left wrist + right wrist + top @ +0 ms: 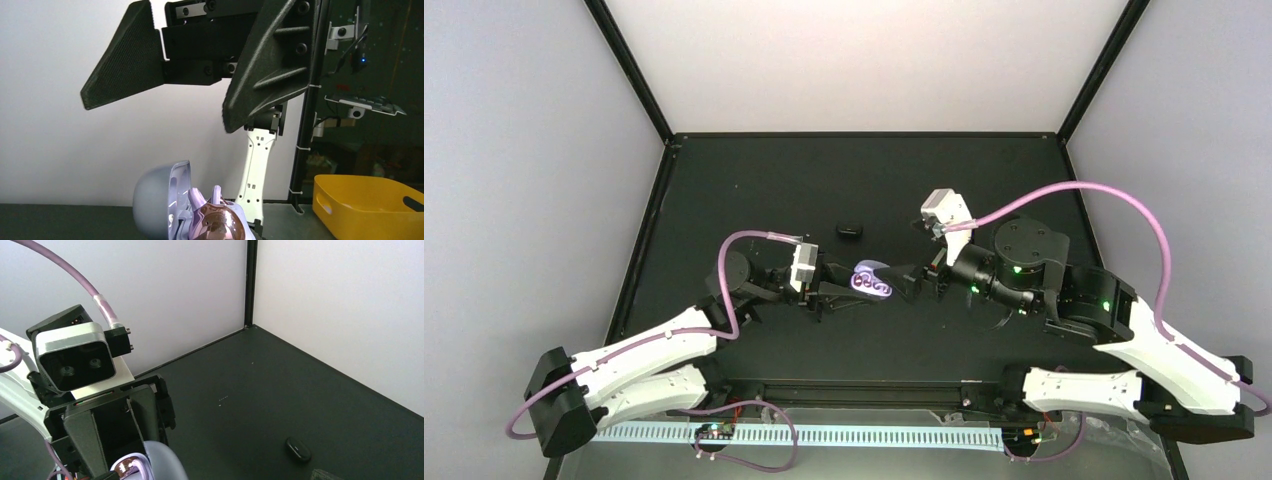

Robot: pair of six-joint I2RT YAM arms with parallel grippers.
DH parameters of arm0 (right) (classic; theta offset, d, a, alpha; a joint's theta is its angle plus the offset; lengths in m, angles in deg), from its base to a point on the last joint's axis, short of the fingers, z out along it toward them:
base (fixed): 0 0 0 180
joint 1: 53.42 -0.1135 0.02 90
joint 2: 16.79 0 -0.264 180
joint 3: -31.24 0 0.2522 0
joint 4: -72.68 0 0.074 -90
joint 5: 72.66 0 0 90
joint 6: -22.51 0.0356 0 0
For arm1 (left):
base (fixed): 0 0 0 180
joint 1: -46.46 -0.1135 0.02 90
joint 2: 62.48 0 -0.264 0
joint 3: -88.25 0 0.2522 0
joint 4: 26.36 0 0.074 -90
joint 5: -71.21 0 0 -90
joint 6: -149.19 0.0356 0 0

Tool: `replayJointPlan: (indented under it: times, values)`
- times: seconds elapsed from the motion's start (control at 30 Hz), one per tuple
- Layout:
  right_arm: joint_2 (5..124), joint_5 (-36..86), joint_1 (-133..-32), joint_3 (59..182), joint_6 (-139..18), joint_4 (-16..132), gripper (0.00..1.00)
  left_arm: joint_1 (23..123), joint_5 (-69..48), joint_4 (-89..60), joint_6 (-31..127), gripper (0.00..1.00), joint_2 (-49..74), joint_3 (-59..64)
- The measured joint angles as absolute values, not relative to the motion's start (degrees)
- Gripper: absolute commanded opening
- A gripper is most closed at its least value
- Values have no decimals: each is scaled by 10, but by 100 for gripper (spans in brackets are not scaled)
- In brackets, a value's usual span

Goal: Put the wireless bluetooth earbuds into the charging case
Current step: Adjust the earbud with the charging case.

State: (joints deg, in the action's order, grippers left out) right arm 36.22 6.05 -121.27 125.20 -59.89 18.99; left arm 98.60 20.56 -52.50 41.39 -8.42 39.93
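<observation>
A lavender charging case point(871, 278) is held above the black table, lid open. My left gripper point(846, 291) is shut on its base. In the left wrist view the raised lid point(159, 202) stands left of a shiny purple-pink earbud point(218, 225) sitting in the case body, with lavender stems behind it. My right gripper point(908, 284) is just right of the case. From the left wrist view it point(157, 112) hangs above the case, jaws wide apart and empty. The right wrist view shows the lid point(162, 465) and the earbud point(131, 464) at the bottom edge.
A small black oval case point(850, 231) lies closed on the table behind the grippers, also in the right wrist view point(298, 449). Black frame posts and white walls close the back and sides. A yellow bin point(370, 205) stands beyond the table.
</observation>
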Motion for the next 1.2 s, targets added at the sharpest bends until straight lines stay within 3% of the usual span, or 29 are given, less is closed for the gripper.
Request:
replayJointPlan:
  times: [1.2]
  values:
    - [396, 47, -1213, 1246, -634, 177, 100, 988, 228, -525, 409, 2, -85, 399]
